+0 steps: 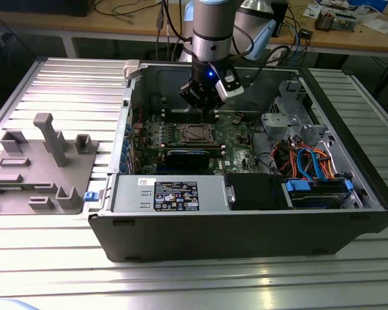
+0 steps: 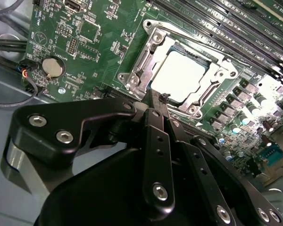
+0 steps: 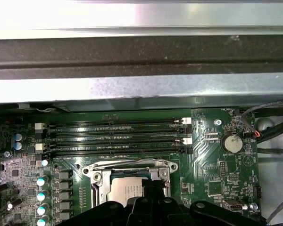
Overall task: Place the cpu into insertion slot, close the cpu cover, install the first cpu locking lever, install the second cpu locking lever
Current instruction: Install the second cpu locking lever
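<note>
Second wrist view: cpu (image 2: 186,75) seated in the insertion slot (image 2: 208,56) on the green board (image 2: 104,42), cpu cover (image 2: 148,63) down around it; my gripper (image 2: 164,98), fingers together and empty, at the cover's edge, levers' state unclear.

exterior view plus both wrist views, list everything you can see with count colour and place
computer case: one, black and grey, open on the slatted metal table
green board: one, on the case floor
cpu: one, silver-grey, seated in the insertion slot
cpu cover: one, silver frame, lying around the cpu
coin battery: one, silver, on the board
memory slots: four, black, beside the socket
fixture tray: one, grey, at the exterior view's left
cables: several, orange and blue, at the exterior view's right
gripper: one, black, shut, tips at the cover's edge
</note>
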Robot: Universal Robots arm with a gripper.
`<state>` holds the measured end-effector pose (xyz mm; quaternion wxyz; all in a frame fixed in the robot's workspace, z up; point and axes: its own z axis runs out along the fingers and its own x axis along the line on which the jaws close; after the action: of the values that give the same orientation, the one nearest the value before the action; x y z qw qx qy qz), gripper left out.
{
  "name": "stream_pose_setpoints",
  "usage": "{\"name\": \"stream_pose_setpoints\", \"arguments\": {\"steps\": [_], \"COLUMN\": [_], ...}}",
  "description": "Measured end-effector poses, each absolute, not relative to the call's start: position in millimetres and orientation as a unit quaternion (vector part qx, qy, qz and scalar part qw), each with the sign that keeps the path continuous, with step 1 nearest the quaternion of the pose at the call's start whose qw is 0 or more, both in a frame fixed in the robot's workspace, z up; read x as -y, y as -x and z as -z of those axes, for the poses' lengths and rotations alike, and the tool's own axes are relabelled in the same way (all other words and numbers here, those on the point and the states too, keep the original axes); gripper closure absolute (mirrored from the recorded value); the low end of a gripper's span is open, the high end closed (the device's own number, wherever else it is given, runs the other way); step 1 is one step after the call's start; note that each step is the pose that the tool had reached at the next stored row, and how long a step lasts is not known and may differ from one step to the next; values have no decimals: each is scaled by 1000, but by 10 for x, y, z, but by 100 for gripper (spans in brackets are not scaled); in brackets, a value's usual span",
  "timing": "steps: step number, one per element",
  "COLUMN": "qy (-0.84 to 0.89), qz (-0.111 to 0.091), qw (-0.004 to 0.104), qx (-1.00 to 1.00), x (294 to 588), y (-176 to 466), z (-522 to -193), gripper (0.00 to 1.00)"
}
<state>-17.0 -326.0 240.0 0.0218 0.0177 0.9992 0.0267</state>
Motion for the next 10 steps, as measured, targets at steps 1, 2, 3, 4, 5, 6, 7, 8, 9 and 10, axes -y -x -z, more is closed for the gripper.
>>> {"name": "stream_pose_setpoints", "arguments": {"steps": [1,2,3,4,5,6,7,8,9,10], "qy": [-18,-18,-18,-18,-18,-18,-18,-18,-18,-18], "qz": [-27,-27,-27,-27,-27,-27,-27,-27,-27,-27], "qw": [22,22,22,22,22,22,22,22,22,22], "qx": [-999,-999,-999,-999,-999,-999,-999,-999,-999,-999], "x": [3261,3263,3266,3269,3272,3278,3282,3282,3284,3284], "y": [170,170,170,170,170,170,170,170,170,170], "z": [-2401,-2400,-2400,-2400,-2400,-2399,-2399,-2398,-2399,-2401], "gripper": [89,89,89,89,89,89,89,89,89,89]}}
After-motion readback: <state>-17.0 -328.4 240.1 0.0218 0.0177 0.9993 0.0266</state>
